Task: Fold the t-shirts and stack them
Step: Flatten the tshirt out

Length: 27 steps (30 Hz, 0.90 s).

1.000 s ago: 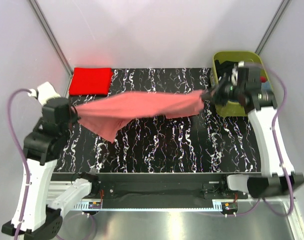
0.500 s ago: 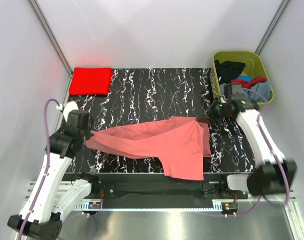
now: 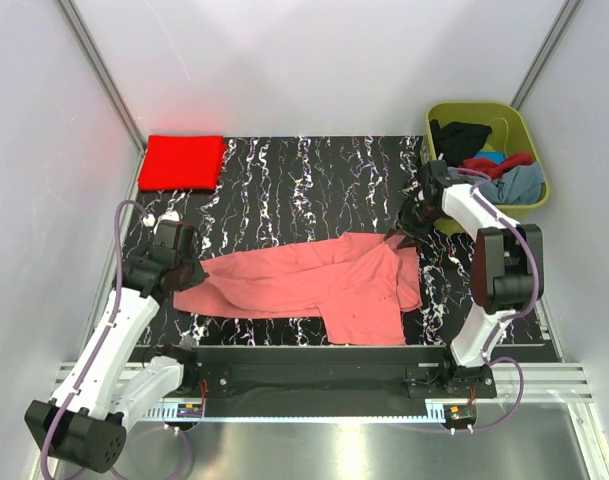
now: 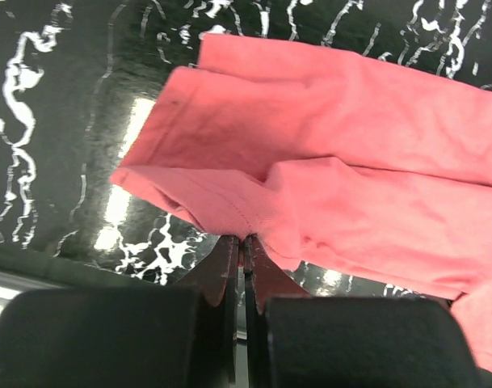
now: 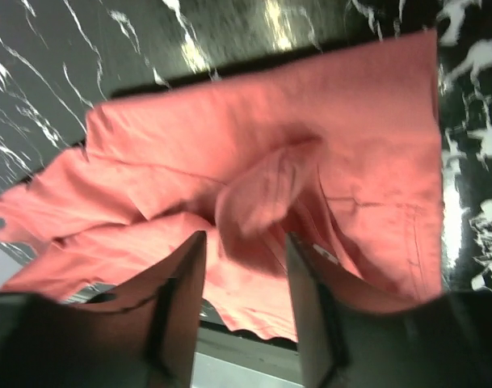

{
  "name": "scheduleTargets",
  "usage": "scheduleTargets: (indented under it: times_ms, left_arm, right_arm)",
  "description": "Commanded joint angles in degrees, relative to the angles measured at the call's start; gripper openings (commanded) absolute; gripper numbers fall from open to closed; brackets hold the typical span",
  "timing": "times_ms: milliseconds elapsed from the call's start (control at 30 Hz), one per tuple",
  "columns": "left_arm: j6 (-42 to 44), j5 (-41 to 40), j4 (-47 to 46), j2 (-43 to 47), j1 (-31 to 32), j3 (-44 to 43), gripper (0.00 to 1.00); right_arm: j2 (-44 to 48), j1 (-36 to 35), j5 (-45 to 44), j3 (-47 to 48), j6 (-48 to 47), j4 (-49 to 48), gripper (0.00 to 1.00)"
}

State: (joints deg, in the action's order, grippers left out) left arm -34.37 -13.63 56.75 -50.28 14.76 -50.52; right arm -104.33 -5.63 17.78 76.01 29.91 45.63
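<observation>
Surface (image 3: 314, 170): it carries your salmon pink t-shirt (image 3: 314, 285), which lies stretched left to right across the near half. The cloth is not flat. Layers overlap at the middle and right, and one flap reaches toward the near edge.

Olive-green tub (image 3: 474, 104), far right corner: it holds heaped t-shirts (image 3: 489, 165). A bright red t-shirt (image 3: 181, 161) lies folded at the far left corner.

Your left gripper (image 4: 241, 242) is closed on a thin bite of the pink shirt's left hem. Your right gripper (image 5: 244, 238) stands with jaws apart above the shirt's right end, holding nothing. A ridge of cloth rises between its fingers.

Risks:
- Pulling from the left alone would likely drag and bunch the shirt, since nothing holds the right end.
- So shallow a pinch may slip.
- The ridge could snag a right finger as it lifts.
- Folding over these wrinkles would likely give a lopsided fold.
</observation>
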Motion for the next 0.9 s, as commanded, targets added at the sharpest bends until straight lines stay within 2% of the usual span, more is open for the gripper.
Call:
scheduleTargets:
  times_ms: [0,100,267,400,633,667,700,733,767,833,867]
  left_arm:
    - [0.0,5.2,-3.2,-1.5,-0.3,-0.1,0.00]
    - [0.3,8.4,-5.2,-4.7,-0.3,1.5,0.00]
    - [-1.1,9.8,-4.4,-8.4,-1.8,2.8,0.00]
    - [-7.7,11.0,-2.4,-3.4,-3.9,7.4,0.00]
    - [-20.5,13.3,8.6,7.6,-8.2,13.5,0.00]
    - [-21.5,13.4,9.2,8.4,-9.2,13.8,0.06]
    - [-21.8,13.4,9.4,8.4,-9.7,13.9,0.40]
    - [-21.8,14.5,10.0,8.3,-10.3,13.3,0.63]
    - [-21.4,14.9,10.0,8.1,-10.7,12.6,0.72]
    - [-20.6,13.3,12.1,8.3,-10.7,9.0,0.83]
    - [-20.5,8.2,13.4,8.7,-10.7,7.3,0.86]
  right_arm:
    - [7.5,-0.3,-3.5,-3.7,-3.8,2.4,0.53]
    - [16.5,-0.3,-4.9,-8.8,-3.9,3.2,0.58]
    - [25.4,-0.3,-0.6,-16.5,-3.8,3.7,0.62]
    - [29.3,-0.3,0.9,-20.2,-3.6,3.2,0.62]
    - [27.4,-0.8,2.6,-19.8,-4.2,1.9,0.63]
    - [26.8,-1.0,2.9,-18.9,-4.2,1.7,0.63]
    - [25.4,-1.7,3.0,-18.4,-4.3,1.7,0.63]
    - [24.8,-2.0,3.2,-17.9,-4.7,1.7,0.63]
    - [24.2,-2.5,3.5,-16.9,-5.0,1.6,0.63]
    - [22.5,-3.9,3.0,-15.9,-5.6,1.6,0.64]
    - [22.1,-4.1,2.6,-15.2,-5.7,1.5,0.64]
